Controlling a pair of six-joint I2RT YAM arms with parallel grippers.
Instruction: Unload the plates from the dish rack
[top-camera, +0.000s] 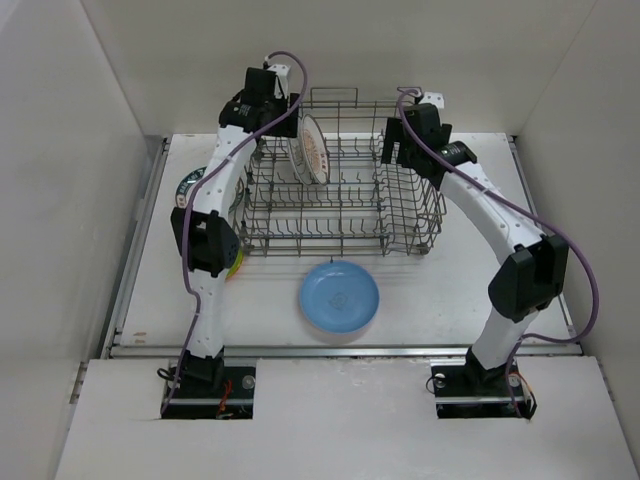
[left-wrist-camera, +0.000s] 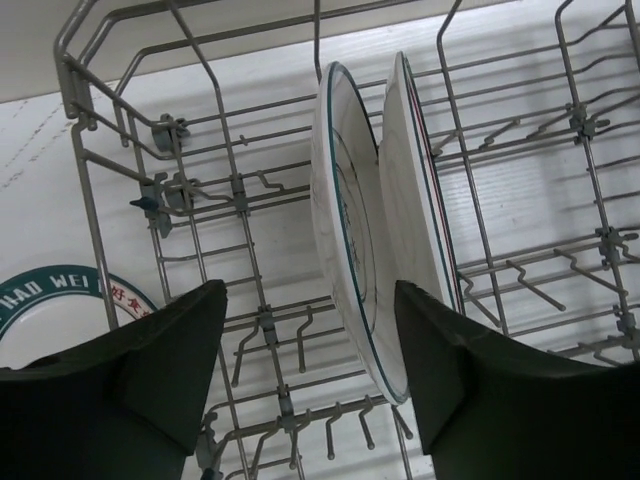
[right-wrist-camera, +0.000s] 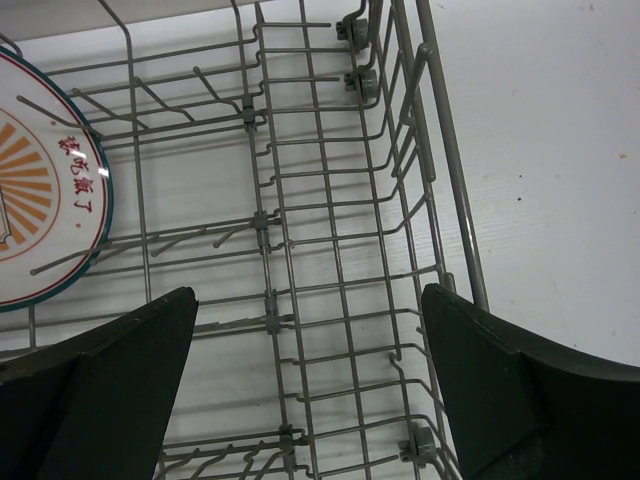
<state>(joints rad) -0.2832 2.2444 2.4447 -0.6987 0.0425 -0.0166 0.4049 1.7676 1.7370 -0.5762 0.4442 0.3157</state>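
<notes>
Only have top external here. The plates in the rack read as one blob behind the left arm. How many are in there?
Observer: Two. Left wrist shows a teal-rimmed plate and a second plate with a thin red rim line. They stand upright side by side in the dish rack.
Operator: Left jaws on one yet?
Observer: No. They stand open, with the teal-rimmed plate's lower edge showing between them and no grip visible.
Operator: Right arm?
Observer: Right wrist shows its jaws wide open over the rack's right-hand tines. A plate face with an orange sunburst sits at that view's left edge.
</notes>
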